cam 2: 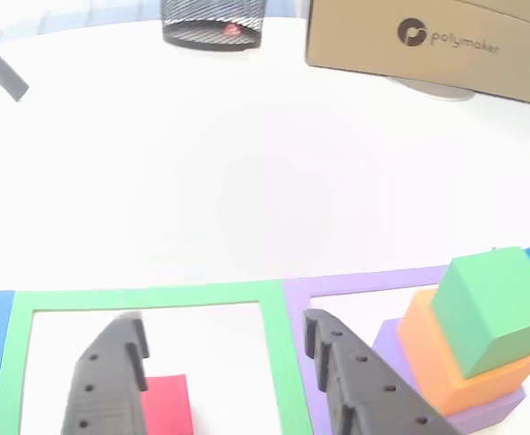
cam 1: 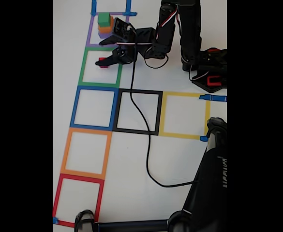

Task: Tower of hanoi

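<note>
In the fixed view, a stack of three blocks stands in the purple taped square (cam 1: 89, 37): green block (cam 1: 103, 19) on orange (cam 1: 105, 28) on purple. A small red block (cam 1: 102, 62) lies in the green taped square (cam 1: 85, 63). My gripper (cam 1: 103, 52) hangs open low over the green square. In the other view the red block (cam 2: 167, 406) sits between the two black fingers (cam 2: 110, 381), close to the left one. The stack, with the green block (cam 2: 493, 308) tilted on the orange block (cam 2: 432, 353), stands just right of the right finger.
Blue (cam 1: 75, 107), black (cam 1: 137, 92), yellow (cam 1: 182, 94), orange (cam 1: 85, 130) and red (cam 1: 80, 178) taped squares run down the white table. A black cable (cam 1: 147, 145) crosses the black square. A black tripod (cam 1: 211, 183) stands at bottom right. A cardboard box (cam 2: 428, 41) is farther off.
</note>
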Robot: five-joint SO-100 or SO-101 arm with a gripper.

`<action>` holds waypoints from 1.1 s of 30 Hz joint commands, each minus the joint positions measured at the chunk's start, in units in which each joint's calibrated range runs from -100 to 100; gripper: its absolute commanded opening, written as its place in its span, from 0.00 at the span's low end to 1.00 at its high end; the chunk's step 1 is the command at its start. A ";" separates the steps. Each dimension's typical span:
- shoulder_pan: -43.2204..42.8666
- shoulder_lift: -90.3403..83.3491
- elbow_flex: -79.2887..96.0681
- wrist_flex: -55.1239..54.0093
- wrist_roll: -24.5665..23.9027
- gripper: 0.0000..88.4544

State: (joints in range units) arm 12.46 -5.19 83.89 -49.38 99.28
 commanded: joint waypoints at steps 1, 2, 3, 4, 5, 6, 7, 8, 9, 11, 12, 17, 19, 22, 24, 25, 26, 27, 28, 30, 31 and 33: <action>2.69 -19.15 -1.16 22.17 0.72 0.05; 3.16 -22.79 -1.43 26.78 0.72 0.04; 3.64 -26.66 -1.98 32.37 0.72 0.02; 4.03 -29.97 -2.52 37.39 0.72 0.01; 4.41 -33.44 -2.98 42.41 0.72 0.00; 4.89 -36.83 -3.34 47.19 0.72 0.00; 5.27 -39.90 -3.70 51.48 0.72 0.00; 5.56 -43.37 -4.52 56.50 0.72 0.00; 5.95 -46.04 -5.61 60.95 0.72 0.00; 6.52 -51.13 -9.80 71.64 0.72 0.00; 7.00 -53.23 -12.80 77.63 0.72 0.00; 9.20 -55.57 -33.16 103.38 0.72 0.00; 9.68 -53.47 -43.61 112.45 0.72 0.00; 11.22 -49.27 -59.16 124.11 0.72 0.00; 12.75 -47.09 -66.89 129.21 0.72 0.00; 14.09 -45.88 -70.89 131.72 0.72 0.00; 15.34 -45.07 -73.98 133.83 0.72 0.00; 17.16 -44.26 -77.07 136.26 0.72 0.00; 18.79 -43.70 -79.52 138.36 0.72 0.00; 22.24 -42.73 -83.25 141.93 0.72 0.00; 23.87 -42.41 -84.52 142.98 0.72 0.01; 26.18 -42.08 -85.16 143.87 0.72 0.01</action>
State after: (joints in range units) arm 35.17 -48.42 3.67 92.02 100.00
